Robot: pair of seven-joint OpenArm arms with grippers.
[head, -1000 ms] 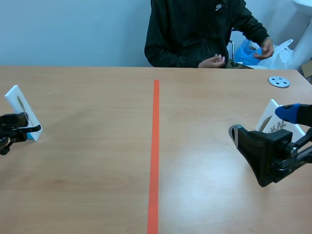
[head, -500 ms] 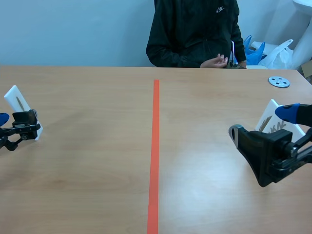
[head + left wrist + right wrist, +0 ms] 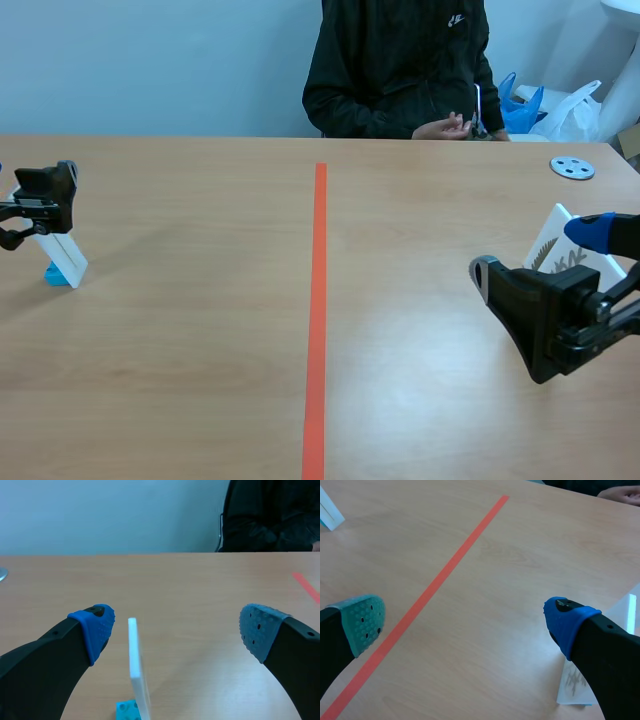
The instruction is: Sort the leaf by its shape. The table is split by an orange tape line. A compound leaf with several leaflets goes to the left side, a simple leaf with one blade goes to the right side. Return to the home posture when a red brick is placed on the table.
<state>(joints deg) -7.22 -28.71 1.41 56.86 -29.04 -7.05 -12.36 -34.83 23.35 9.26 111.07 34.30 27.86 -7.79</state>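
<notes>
A white leaf card [image 3: 66, 254] stands upright on a small blue base [image 3: 55, 275] at the table's far left. My left gripper [image 3: 38, 196] hovers just above it, open. In the left wrist view the card's thin edge [image 3: 136, 667] rises between the spread fingers [image 3: 177, 628], touching neither pad. A second white card [image 3: 558, 250] printed with a leaf of several leaflets stands right of the orange tape line [image 3: 318, 300]. My right gripper [image 3: 537, 256] is open in front of it. In the right wrist view that card [image 3: 577, 685] sits beside the blue-padded finger [image 3: 567, 622].
A person in a black jacket sits across the table, hands [image 3: 450, 125] together near the far edge. A grey disc [image 3: 572, 167] lies at the far right. White and blue plastic bags [image 3: 560, 108] are behind it.
My left gripper has opened, let go of the left card and risen above it; the card stays standing. The person's raised hand came back down. The right arm has not moved.
</notes>
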